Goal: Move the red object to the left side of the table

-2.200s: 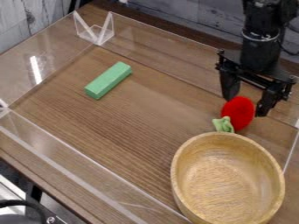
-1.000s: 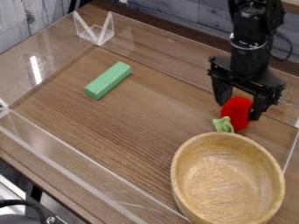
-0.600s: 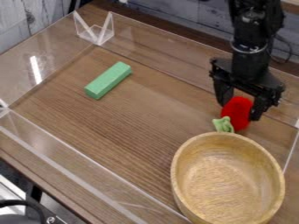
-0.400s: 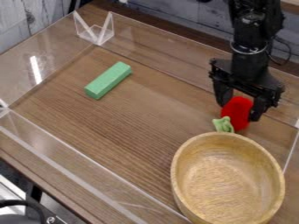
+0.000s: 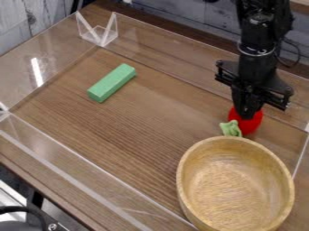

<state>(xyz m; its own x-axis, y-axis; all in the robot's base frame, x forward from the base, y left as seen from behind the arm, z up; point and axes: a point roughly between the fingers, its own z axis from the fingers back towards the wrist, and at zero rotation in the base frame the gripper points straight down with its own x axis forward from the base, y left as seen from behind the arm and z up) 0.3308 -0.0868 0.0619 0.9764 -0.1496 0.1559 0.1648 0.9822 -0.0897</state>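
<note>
The red object (image 5: 250,124) lies on the table (image 5: 133,135) at the right side, just behind the wooden bowl, with its light green leafy end (image 5: 229,129) pointing left. My gripper (image 5: 251,110) comes straight down onto it, and its black fingers are shut together over the fruit's upper half, which they hide. Only the lower red part and the leaf show. The fruit still rests on the tabletop.
A large wooden bowl (image 5: 200,159) sits at the front right, close to the fruit. A green rectangular block (image 5: 111,82) lies left of centre. Low clear acrylic walls (image 5: 49,149) border the table, and a clear folded stand (image 5: 97,30) is at the back left.
The fingers stood apart on either side of the red fruit; now they have closed on each other. The arm and the fruit have stayed in place.
</note>
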